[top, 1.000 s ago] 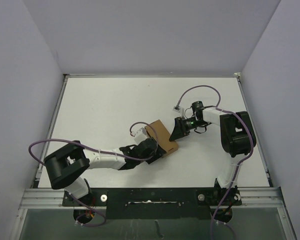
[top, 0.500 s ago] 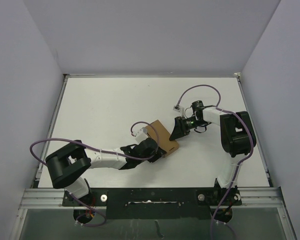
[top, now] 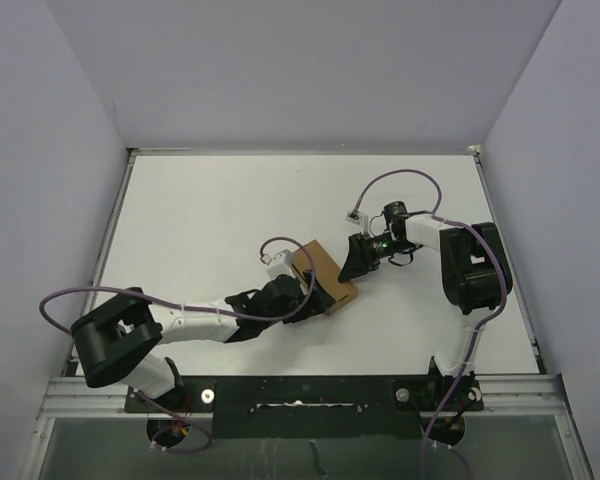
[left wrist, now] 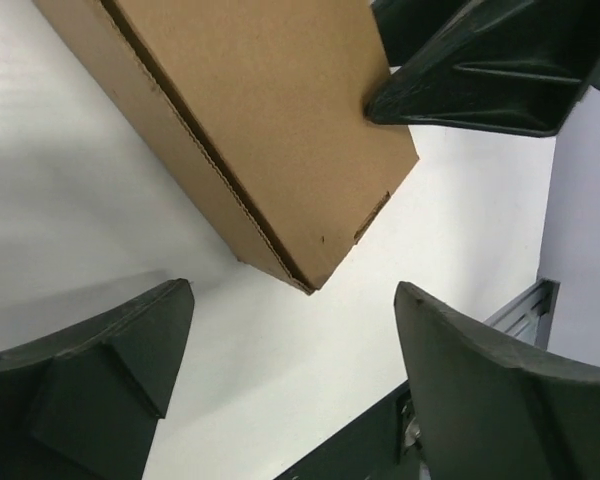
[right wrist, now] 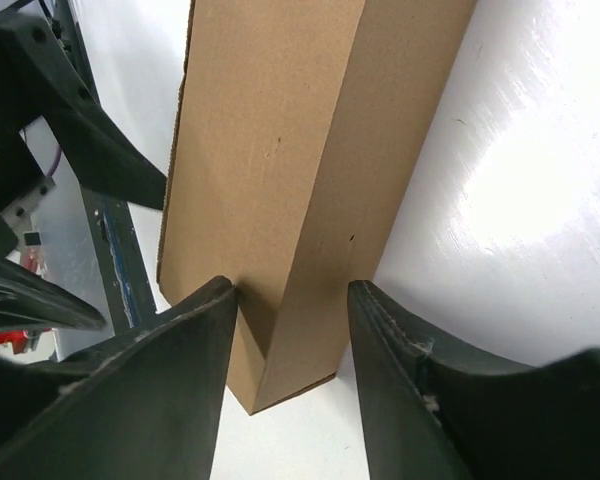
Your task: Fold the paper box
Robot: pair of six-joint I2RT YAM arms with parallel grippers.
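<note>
The paper box (top: 322, 274), folded into a closed brown block, is lying slantwise on the white tabletop (top: 210, 220) just below the middle of the overhead frame. The right gripper (top: 352, 262) is reaching in from the right, its jaws set narrowly apart and pressing on the box's end. The left gripper (top: 302, 300) is sitting at the box's lower left, jaws spread wide and gripping nothing, with the box's corner showing just beyond them.

The flat brown cardboard paper box (top: 325, 272) lies mid-way across the white table (top: 210, 210), between the left gripper (top: 302, 297) at its near-left corner and the right gripper (top: 351, 264) straddling its right end.
</note>
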